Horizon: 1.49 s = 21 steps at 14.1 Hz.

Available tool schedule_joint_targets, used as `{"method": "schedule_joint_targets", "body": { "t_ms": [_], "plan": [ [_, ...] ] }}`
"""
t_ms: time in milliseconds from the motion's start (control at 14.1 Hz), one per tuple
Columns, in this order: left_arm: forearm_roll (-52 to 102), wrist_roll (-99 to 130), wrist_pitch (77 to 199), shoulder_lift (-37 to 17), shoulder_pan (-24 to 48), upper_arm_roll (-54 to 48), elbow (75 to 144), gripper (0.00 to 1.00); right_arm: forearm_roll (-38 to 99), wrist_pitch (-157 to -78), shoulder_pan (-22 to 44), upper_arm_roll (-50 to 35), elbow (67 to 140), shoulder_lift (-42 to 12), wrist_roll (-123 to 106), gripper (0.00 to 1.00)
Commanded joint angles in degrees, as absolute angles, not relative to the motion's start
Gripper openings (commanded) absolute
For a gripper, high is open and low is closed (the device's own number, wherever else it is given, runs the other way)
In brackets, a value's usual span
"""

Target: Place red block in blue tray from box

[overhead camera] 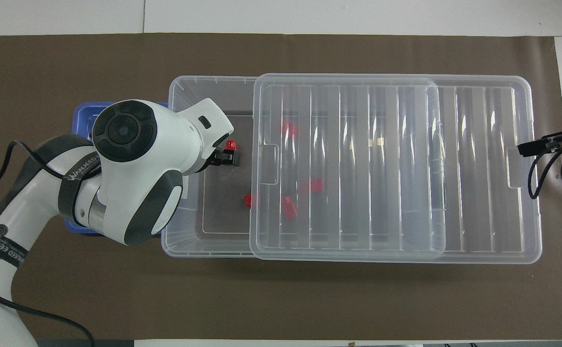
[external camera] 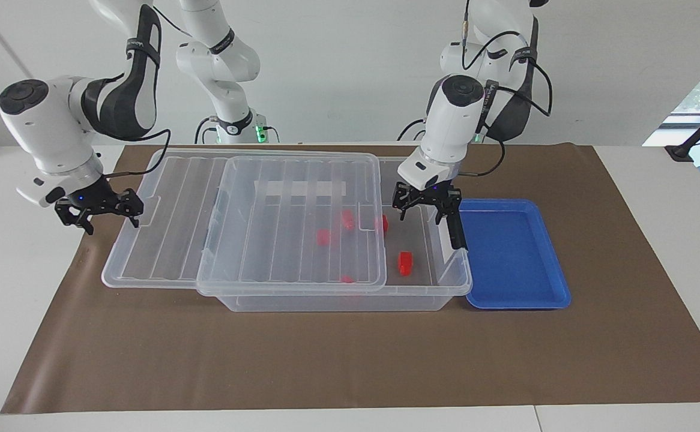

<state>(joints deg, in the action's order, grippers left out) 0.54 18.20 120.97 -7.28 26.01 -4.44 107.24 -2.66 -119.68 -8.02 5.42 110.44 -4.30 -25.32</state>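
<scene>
The clear box (external camera: 338,301) (overhead camera: 199,89) sits mid-table with its ribbed lid (external camera: 290,198) (overhead camera: 358,164) slid partway toward the right arm's end. One red block (external camera: 406,263) (overhead camera: 231,144) lies uncovered in the open part, and another sticks out at the lid's edge; several more show through the lid. My left gripper (external camera: 423,215) (overhead camera: 228,157) hangs open above the opening, over the first block and not touching it. The blue tray (external camera: 512,252) (overhead camera: 82,115) lies beside the box at the left arm's end, mostly hidden by the arm from overhead. My right gripper (external camera: 101,211) (overhead camera: 527,148) is open at the lid's end tab.
A black latch (external camera: 457,231) stands on the box's end wall between the opening and the tray. A brown mat (external camera: 350,360) covers the table under everything. The lid overhangs the box at the right arm's end.
</scene>
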Motion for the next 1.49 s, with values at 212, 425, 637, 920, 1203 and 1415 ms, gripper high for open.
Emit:
{"method": "schedule_joint_targets", "body": {
  "t_ms": [212,425,637,920,1203,1415],
  "plan": [
    [0.6,21.1,127.1,-8.2,27.6,-3.7,110.6,0.72,-3.9,-121.2,-8.7,5.4,109.5,-5.4,-28.7,1.0],
    [0.6,21.2,130.6,-8.3,27.6,-3.7,113.1,0.73,-3.9,-121.2,-8.7,5.4,109.3,-5.5,-29.9,1.0],
    [0.6,21.2,132.4,-10.0,27.6,-3.6,113.5,0.73,-3.9,-121.3,-8.7,5.9,109.0,-5.5,-30.9,1.0],
    [0.6,21.3,135.7,-12.3,27.5,-3.6,113.6,0.73,-3.8,-121.3,-8.8,6.0,108.7,-5.5,-32.2,1.0],
    [0.6,21.6,138.0,-16.3,27.9,-3.6,113.4,0.73,-3.8,-121.3,-8.8,6.8,108.8,-5.5,-33.3,1.0],
    [0.5,21.7,138.7,-17.8,28.2,-3.5,113.4,0.72,-3.8,-121.1,-8.8,6.8,108.8,-5.5,-33.1,1.0]
  ]
}}
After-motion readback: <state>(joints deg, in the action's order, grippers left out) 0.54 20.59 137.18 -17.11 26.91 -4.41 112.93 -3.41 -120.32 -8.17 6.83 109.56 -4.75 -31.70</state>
